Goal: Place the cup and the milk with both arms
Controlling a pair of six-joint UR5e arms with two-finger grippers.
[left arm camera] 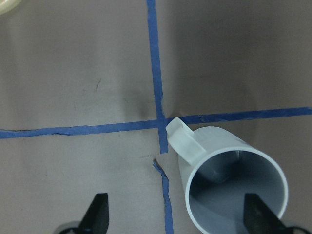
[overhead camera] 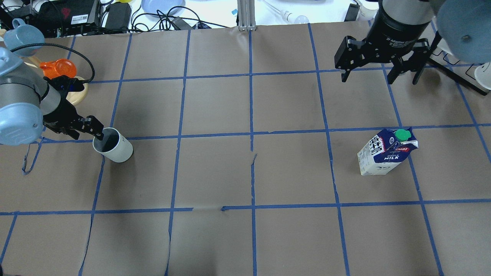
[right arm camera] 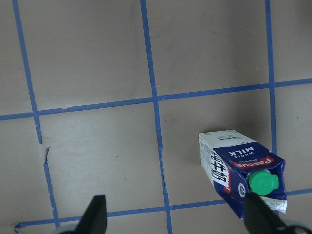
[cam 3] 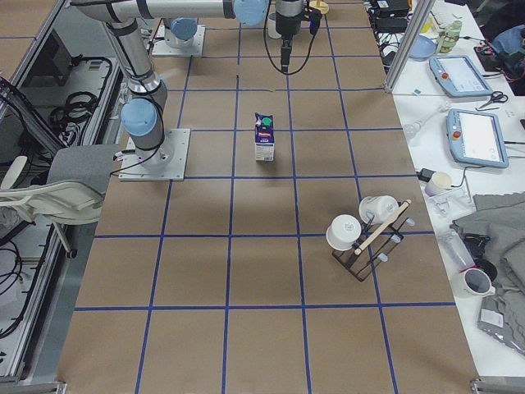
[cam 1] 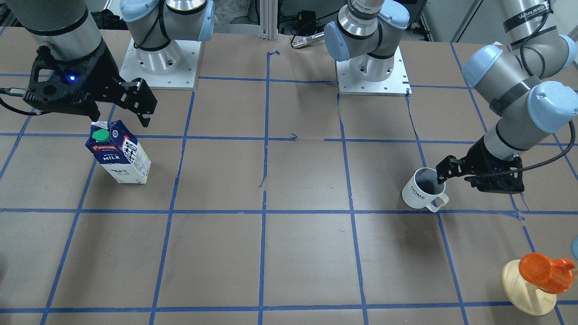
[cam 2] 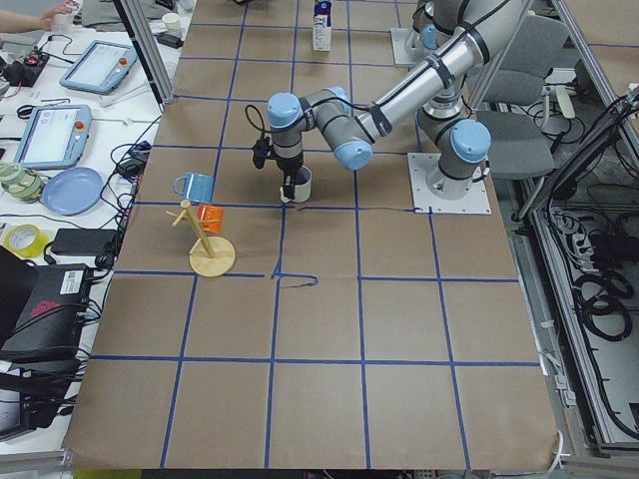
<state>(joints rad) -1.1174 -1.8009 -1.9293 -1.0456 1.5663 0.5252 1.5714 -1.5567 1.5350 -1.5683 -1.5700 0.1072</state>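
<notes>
Reaching low across the counter (cam 1: 289, 253), the left gripper (left arm camera: 176, 214), spread open, holds one finger (left arm camera: 256, 212) just above the upright cup (cam 1: 417, 194); farther back, the milk (cam 1: 122, 155) stands upright and untouched, the right gripper (overhead camera: 378, 76) hanging open well above it.

The table (cam 1: 307, 262) is being seen as brown, gridded with blue tape (cam 1: 266, 211). The milk (cam 1: 119, 153) is being shown dark blue above white, with a green cap (cam 1: 101, 135) and a red label (cam 1: 100, 147). The cup (cam 1: 415, 194) is being shown white outside, grey inside, with dark lettering.
</notes>
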